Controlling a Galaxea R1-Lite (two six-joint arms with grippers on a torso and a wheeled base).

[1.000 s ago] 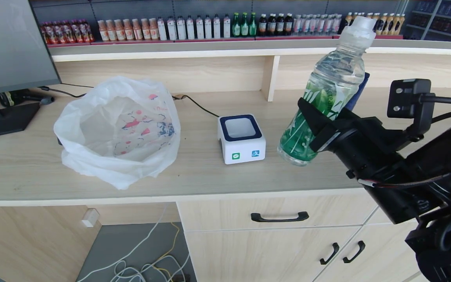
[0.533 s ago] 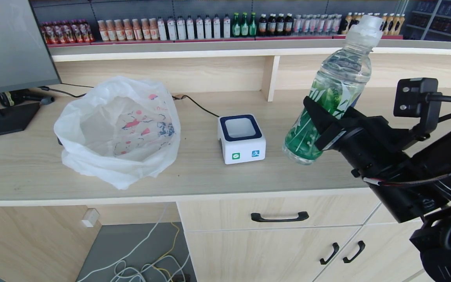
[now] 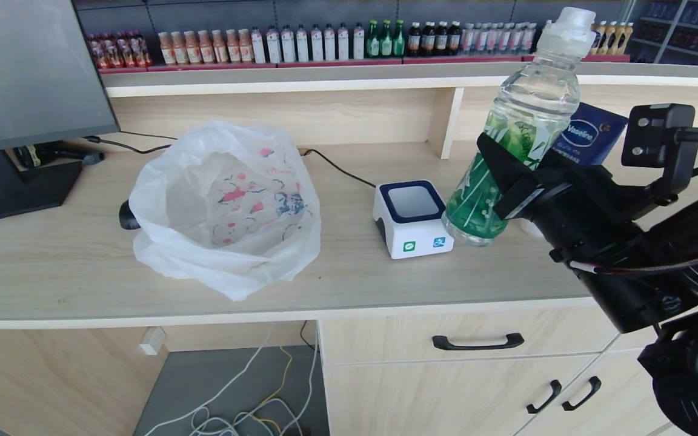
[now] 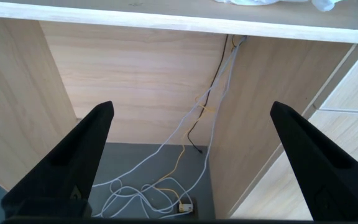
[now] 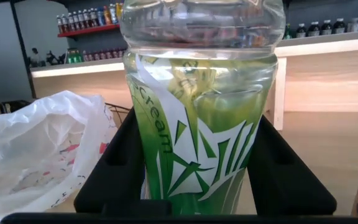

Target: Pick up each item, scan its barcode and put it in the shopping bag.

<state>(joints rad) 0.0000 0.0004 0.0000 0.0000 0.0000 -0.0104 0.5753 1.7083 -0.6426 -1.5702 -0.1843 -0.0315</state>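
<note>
- Fingers (image 4: 73,168) of my left gripper (image 4: 191,109) are spread wide with nothing between them. The gripper hangs below the front edge of the tabletop (image 4: 166,18), facing the recess under it where loose cables (image 4: 166,180) lie on the floor.
- Far left on the tabletop (image 3: 52,284) stands a dark monitor (image 3: 28,66) on its base.
- Next along, the white shopping bag (image 3: 228,206) sits with its mouth open and a red and blue print on its far wall. A small dark object (image 3: 126,215) touches its left side, and I can't tell what it is.
- Right of the bag, near it but apart, is the white scanner (image 3: 412,218) with a dark blue frame around its window. A black cable runs from behind it toward the back of the tabletop.
- The bottle (image 3: 506,139) is clear with a green label and a white cap. It is tilted, the cap leaning up and to the right, and its base is just at the scanner's right edge.
- My right gripper (image 3: 509,181) holds the bottle around its labelled middle. From the right wrist, one black finger (image 5: 117,162) presses each side of the bottle (image 5: 197,124), with the bag (image 5: 36,149) beyond.
- Behind the bottle, at the right, a blue package (image 3: 591,139) stands upright.
- A shelf of drinks (image 3: 325,42) runs along the back wall.
</note>
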